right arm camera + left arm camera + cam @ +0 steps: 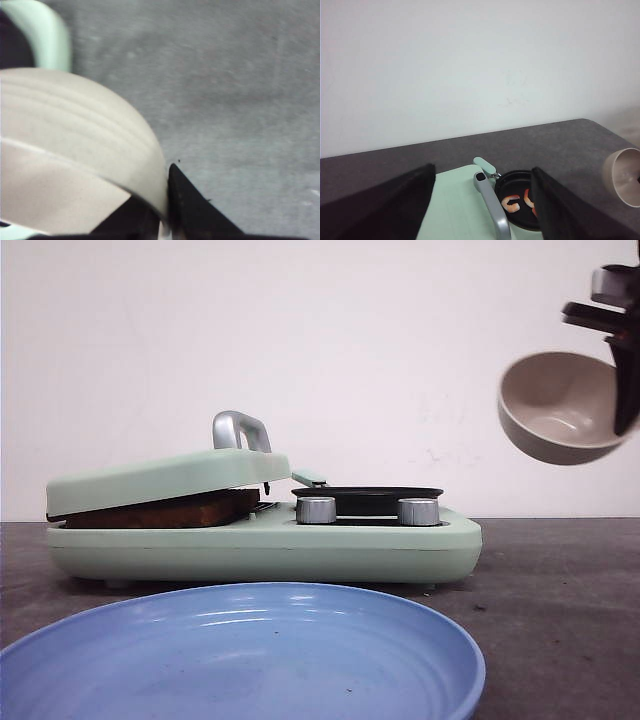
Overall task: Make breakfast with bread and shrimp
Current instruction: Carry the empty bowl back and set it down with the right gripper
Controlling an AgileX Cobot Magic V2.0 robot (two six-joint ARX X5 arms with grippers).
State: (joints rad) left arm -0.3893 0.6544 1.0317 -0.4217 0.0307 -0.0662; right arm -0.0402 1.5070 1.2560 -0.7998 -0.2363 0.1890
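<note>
Now the right claw [622,340], clenched on the tilted bowl [560,405], hangs at 2 o'clock from the pan [367,496] holding the shrimp [511,203]; the left claw [480,210] is released.

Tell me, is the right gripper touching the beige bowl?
Touching. In the right wrist view a black finger presses against the beige bowl's rim, and the front view shows the right gripper holding the bowl tilted in the air.

Glossy blue plate [300,640], matt green cooker [270,545], brushed-metal knobs [316,510].
</note>
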